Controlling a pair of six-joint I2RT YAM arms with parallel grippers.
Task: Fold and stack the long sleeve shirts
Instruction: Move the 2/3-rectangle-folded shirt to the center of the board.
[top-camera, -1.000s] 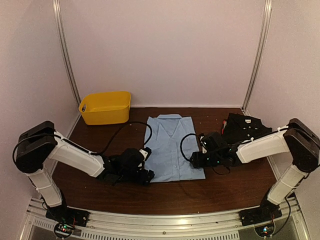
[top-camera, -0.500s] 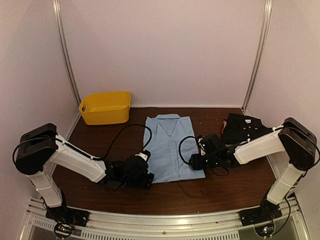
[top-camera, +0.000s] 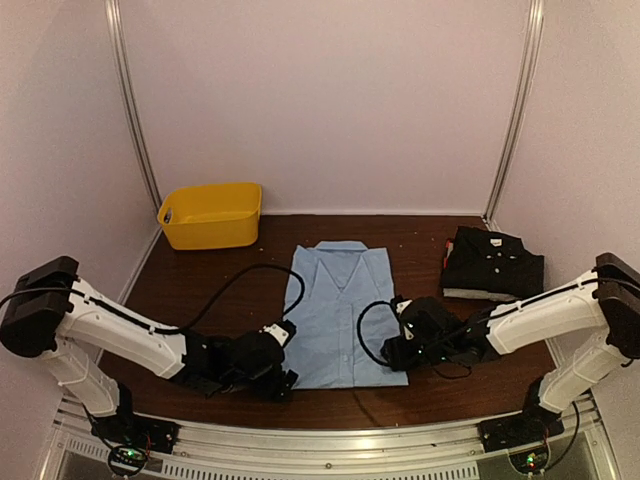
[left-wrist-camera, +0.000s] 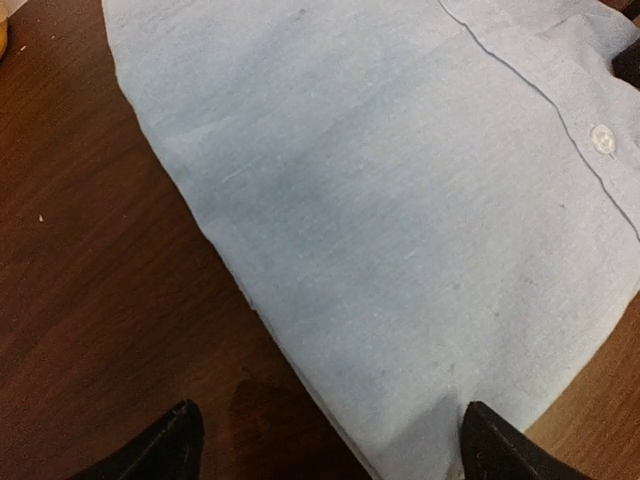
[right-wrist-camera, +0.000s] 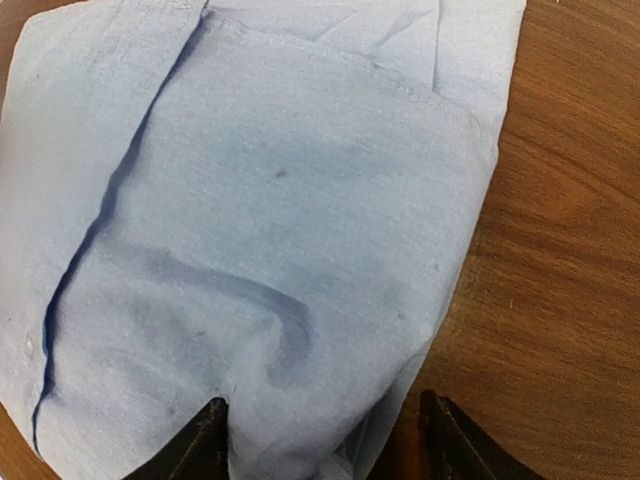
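A folded light blue shirt (top-camera: 340, 315) lies flat mid-table, collar toward the back. My left gripper (top-camera: 284, 376) is low at its near left corner. In the left wrist view the shirt (left-wrist-camera: 400, 200) covers much of the frame and my left gripper (left-wrist-camera: 335, 455) is open, one fingertip (left-wrist-camera: 490, 450) on the cloth and the other over bare wood. My right gripper (top-camera: 390, 350) is at the near right corner. In the right wrist view my right gripper (right-wrist-camera: 330, 440) is open astride the shirt's (right-wrist-camera: 270, 220) rumpled edge. A folded black shirt (top-camera: 493, 265) lies at the back right.
A yellow plastic bin (top-camera: 212, 213) stands at the back left corner. Black cables loop over the brown table (top-camera: 200, 290) beside both wrists. Walls close in the back and sides, and a metal rail runs along the near edge.
Both arms have drawn back toward the near edge. The light blue shirt has slid nearer with them. The left jaws have opened slightly wider.
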